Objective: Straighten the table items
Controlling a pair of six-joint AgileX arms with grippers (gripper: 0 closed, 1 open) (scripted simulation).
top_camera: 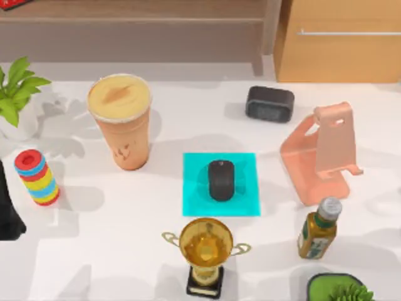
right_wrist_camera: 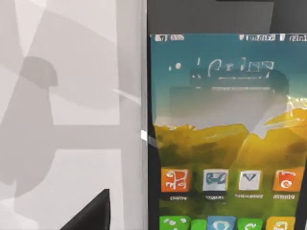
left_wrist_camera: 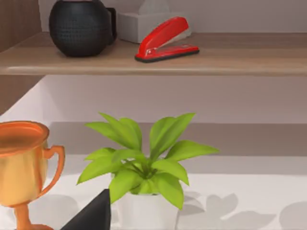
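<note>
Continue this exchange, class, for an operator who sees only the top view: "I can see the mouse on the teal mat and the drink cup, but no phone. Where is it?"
Observer: In the right wrist view the smartphone is close up, its screen facing the camera and showing colourful icons.
Operator: What is next to it?
Observer: The white table, crossed by shadows, runs along its silver edge. I cannot tell whether the phone is lying flat.
Operator: Does the left wrist view add anything?
Observer: A red stapler sits on a wooden shelf behind the potted plant.
</note>
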